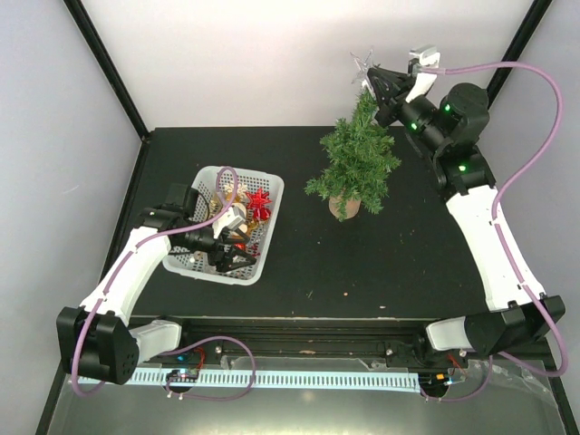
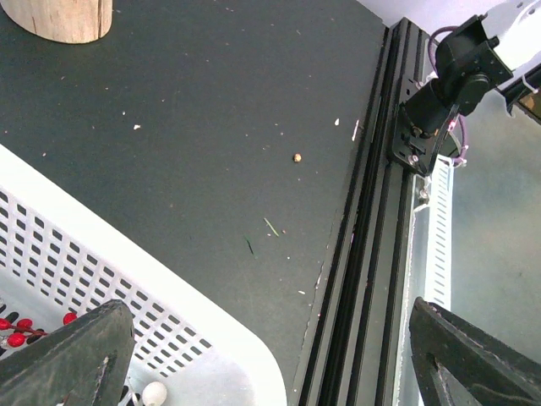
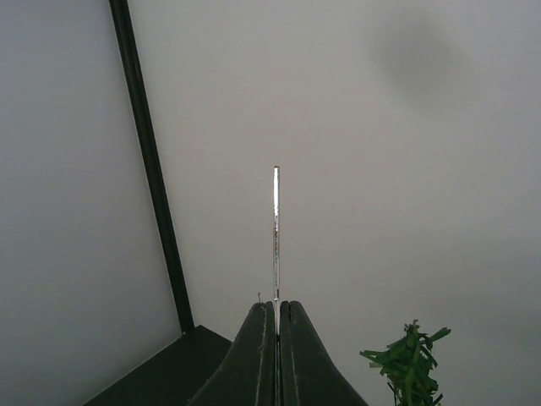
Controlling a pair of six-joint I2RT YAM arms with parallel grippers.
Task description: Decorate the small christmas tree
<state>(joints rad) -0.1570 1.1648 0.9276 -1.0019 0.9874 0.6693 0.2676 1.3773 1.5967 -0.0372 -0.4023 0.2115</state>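
Note:
The small christmas tree (image 1: pixel 353 161) stands upright on its tan base (image 1: pixel 344 207) at the table's back middle. Its base also shows in the left wrist view (image 2: pixel 63 17), and its tip shows in the right wrist view (image 3: pixel 410 364). My right gripper (image 1: pixel 381 88) is shut on a thin silver star (image 1: pixel 364 65) and holds it just above and behind the treetop. In the right wrist view the star (image 3: pixel 275 228) is edge-on between the shut fingers (image 3: pixel 254 355). My left gripper (image 1: pixel 227 256) is open and empty over the near right part of the white basket (image 1: pixel 272 186).
The basket holds a red bow (image 1: pixel 258 204), red berries (image 2: pixel 17 328), a white bead (image 2: pixel 154 393) and other ornaments. Its near corner (image 2: pixel 211 338) lies close to the table's black front rail (image 2: pixel 372 254). White walls with black corner posts (image 3: pixel 148 161) enclose the back.

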